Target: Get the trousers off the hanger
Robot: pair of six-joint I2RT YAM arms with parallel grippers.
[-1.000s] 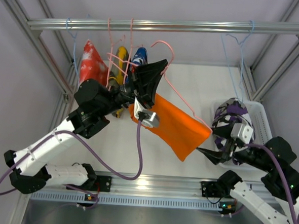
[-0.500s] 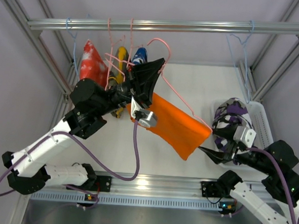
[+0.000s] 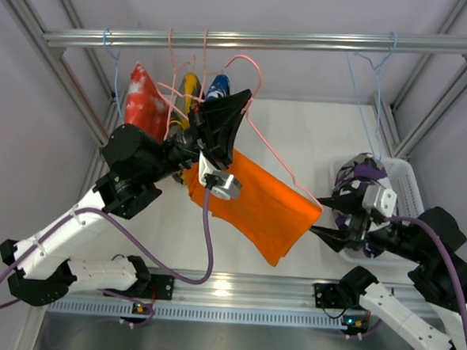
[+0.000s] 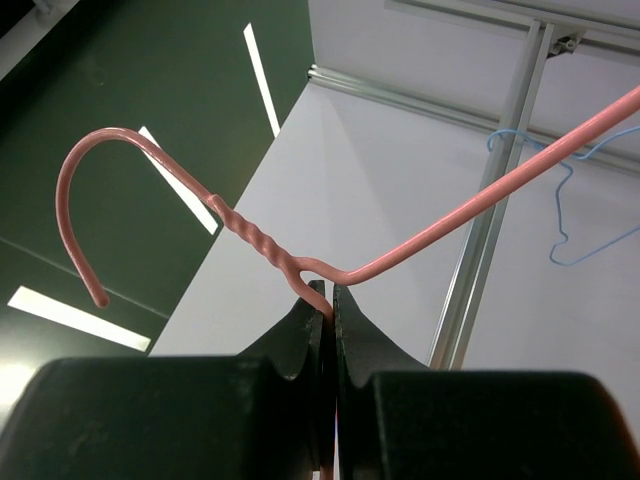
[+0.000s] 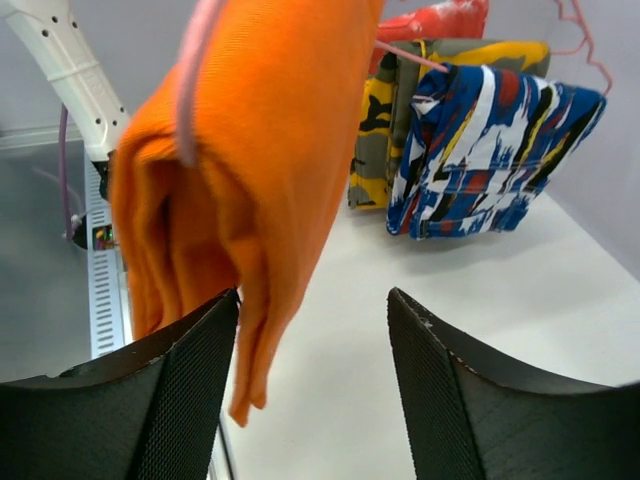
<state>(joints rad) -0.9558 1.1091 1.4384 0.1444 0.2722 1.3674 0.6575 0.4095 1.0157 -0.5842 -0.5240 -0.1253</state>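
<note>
The left gripper is clamped tight on the pink hanger, its jaws pinched together on the wire right below the twisted neck, and the hook is off the rail and curling free in the air. Draped over that hanger's lower bar are the orange trousers, folded and hanging slantwise above the table, low corner pointing toward the right arm. And there is the right gripper, level with that corner, jaws standing apart with nothing caught between them. From the right wrist camera the orange cloth hangs down right beside one finger, and whether it brushes the pad is hard to call. The camouflage trousers, purple, white and black, sit in the white basket at the right side, just behind the right gripper. Back on the rail hang the red-and-white garment, a yellow camouflage one and the blue patterned one, bunched together behind the left arm, while a bare blue hanger dangles at the rail's right end.
</note>
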